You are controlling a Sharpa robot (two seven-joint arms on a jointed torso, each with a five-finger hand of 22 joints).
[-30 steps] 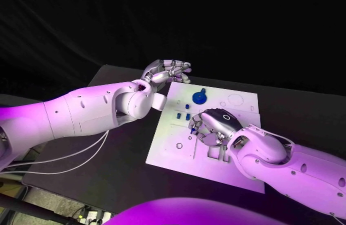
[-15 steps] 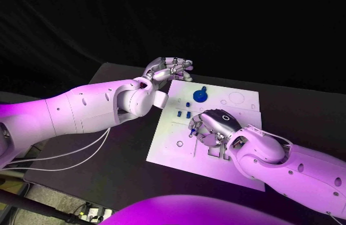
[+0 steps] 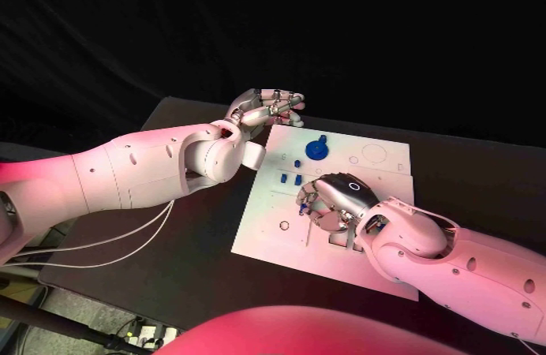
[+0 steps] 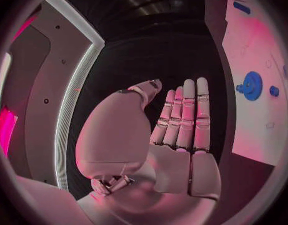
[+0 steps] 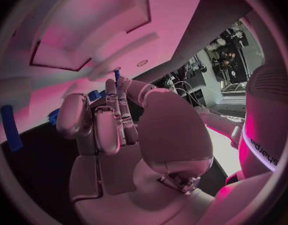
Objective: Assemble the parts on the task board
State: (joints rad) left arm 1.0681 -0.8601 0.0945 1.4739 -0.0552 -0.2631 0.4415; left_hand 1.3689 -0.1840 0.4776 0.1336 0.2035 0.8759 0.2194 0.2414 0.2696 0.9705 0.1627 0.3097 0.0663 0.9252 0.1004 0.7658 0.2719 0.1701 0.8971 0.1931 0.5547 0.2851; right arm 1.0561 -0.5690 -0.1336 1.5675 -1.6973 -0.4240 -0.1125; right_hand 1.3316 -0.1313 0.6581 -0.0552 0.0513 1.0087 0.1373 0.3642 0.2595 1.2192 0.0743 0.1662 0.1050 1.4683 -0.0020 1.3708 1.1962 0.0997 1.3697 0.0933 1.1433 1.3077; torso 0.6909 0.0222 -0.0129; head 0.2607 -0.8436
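right hand (image 3: 338, 199) pinches a small blue part (image 3: 304, 204) over the task board (image 3: 264, 237) for seating; left hand (image 3: 265, 108), fingers released, waits clear at the far edge.

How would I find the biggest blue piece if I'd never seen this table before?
Start at the white task board in the middle of the black table. Look near its far edge, close to the left hand. The round blue part there is far bigger than the small blue pieces nearby.

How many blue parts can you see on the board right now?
5 in the head view: a round part at the board's far end, three small pegs, and one at the right hand's fingers. That hand may hide more.
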